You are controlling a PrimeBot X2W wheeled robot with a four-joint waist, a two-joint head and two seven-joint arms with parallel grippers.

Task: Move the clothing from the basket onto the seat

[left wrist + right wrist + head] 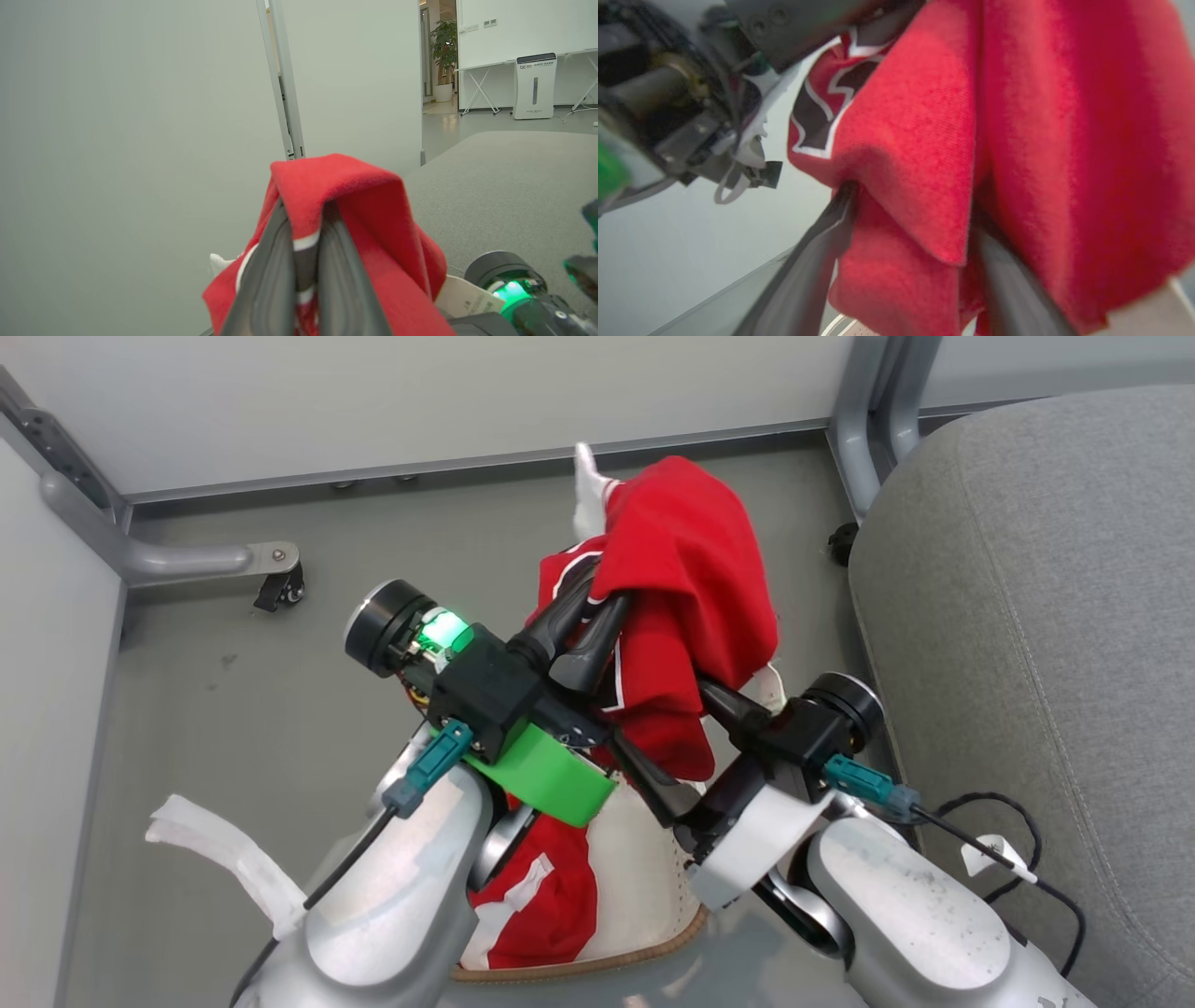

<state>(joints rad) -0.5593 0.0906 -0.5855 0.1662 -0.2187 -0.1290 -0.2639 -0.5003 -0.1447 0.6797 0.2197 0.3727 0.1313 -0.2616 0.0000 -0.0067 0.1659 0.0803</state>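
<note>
The jersey (686, 569) is held in the air above the basket (653, 947), bunched into a hanging fold, with the black, white-edged number partly seen in the right wrist view. It is judged light, soft and limp: no shape will be kept, loose ends will trail and swing, and a thin pinch could slip. A thick gathered fold is therefore the best place to be gripped, and that is where it is taken. The jaws of the left gripper (597, 607) are closed on such a fold, with cloth draped over both fingers. The jaws of the right gripper (913, 205) are spread wide beneath the hanging cloth, which falls over and between the fingers without being clamped. A second red garment (551, 896) with white trim is seen lying in the basket, not yet taken out. The grey seat (1027, 616) lies just beside the basket on the right, and the lowest hem must be carried clear of its rounded edge.
</note>
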